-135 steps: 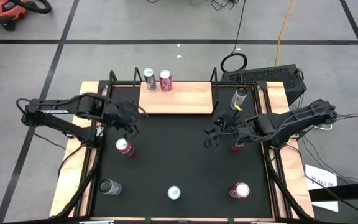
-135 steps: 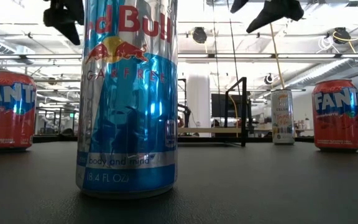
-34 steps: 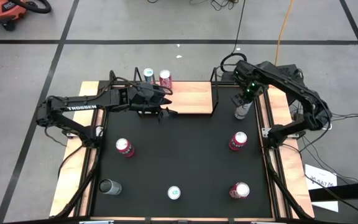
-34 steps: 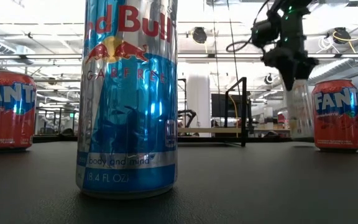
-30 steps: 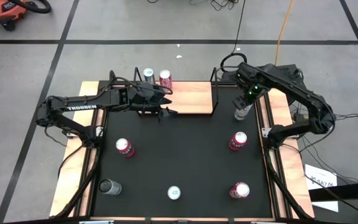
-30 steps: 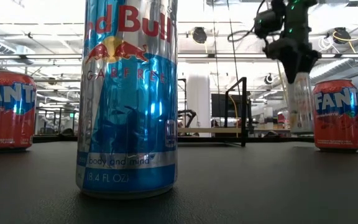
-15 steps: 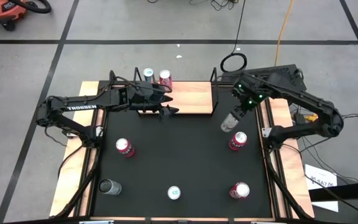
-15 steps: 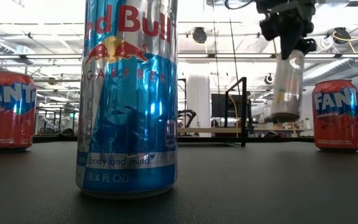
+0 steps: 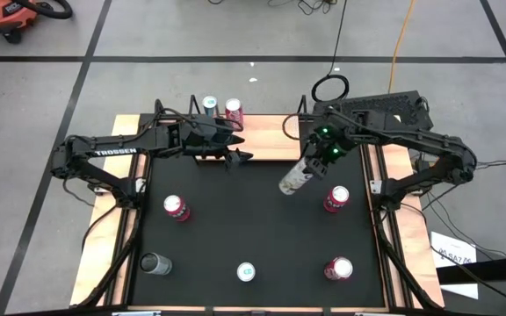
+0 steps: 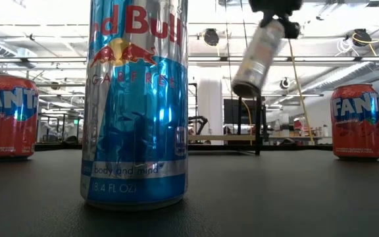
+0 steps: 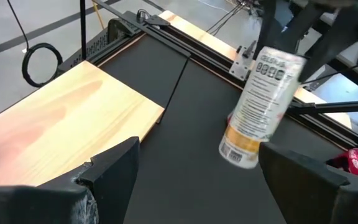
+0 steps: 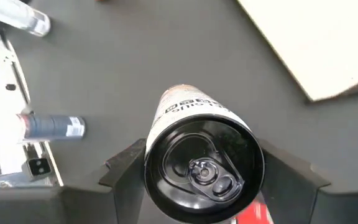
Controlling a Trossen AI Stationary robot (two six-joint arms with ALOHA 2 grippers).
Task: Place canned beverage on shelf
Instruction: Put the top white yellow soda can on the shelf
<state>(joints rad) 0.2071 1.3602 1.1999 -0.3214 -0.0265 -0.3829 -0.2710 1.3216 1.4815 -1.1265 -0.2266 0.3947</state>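
Can: tall slim can (image 9: 297,178) held tilted in the air over the black table (image 9: 253,219), just off the shelf's right end, its base swung toward the table's middle; the low view (image 10: 258,54) shows it clear of the surface.
Table: black top with other cans standing well apart, a red one (image 9: 336,198) nearest below the lifted can.
Shelf: light-wood board (image 9: 257,136) at the far edge; two cans (image 9: 221,111) stand at its left end, the rest bare, so room looks ample.
Right gripper: (image 12: 204,171) fingers pinching the can near its top rim, one on each side; lid faces the wrist camera.
Left gripper: (image 9: 234,151) hovers at the shelf's front edge, fingers spread (image 11: 114,165), holding nothing.
Handling: probably a rigid, smooth metal wall that can slip or swing in a high pinch; if full, the weight hangs below the grip, which fits the tilt.
Hold: a grip lower on the body would likely steady it; level it upright before setting down.
Risk: thin wall may dent under hard squeeze; narrow base tips easily.
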